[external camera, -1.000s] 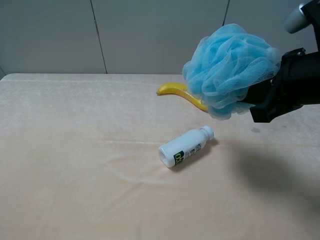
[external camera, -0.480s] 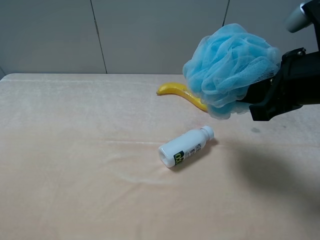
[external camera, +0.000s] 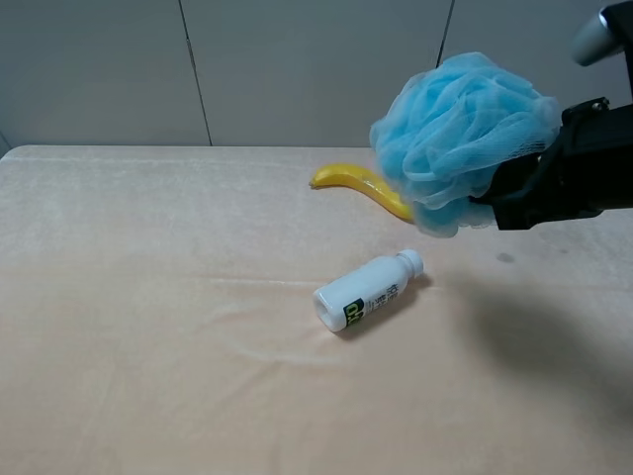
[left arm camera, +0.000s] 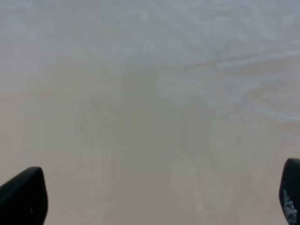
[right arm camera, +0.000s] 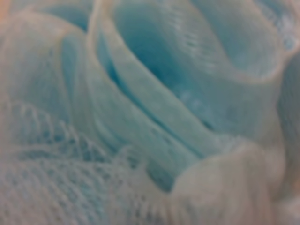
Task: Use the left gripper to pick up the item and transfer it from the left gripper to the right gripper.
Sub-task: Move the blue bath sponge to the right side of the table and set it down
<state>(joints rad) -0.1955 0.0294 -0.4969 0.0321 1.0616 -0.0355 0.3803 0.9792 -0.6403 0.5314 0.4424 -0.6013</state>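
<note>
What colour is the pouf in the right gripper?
Light blue pouf; exterior high view shows best.

The bath pouf (external camera: 460, 139) is soft, ruffled blue net. The tablecloth (external camera: 148, 376) looks like fuzzy, matt cloth. The bottle (external camera: 364, 293) is smooth white plastic. The banana (external camera: 348, 179) has smooth, slightly shiny skin.

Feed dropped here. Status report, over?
Left gripper open, empty. Right gripper shut on pouf, held above table. Bottle and banana lie below, not obstructing.

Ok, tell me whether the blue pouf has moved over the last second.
Yes. The pouf, held by the right gripper, has shifted slightly right in the high view: its left edge now uncovers more of the unmoved banana.
</note>
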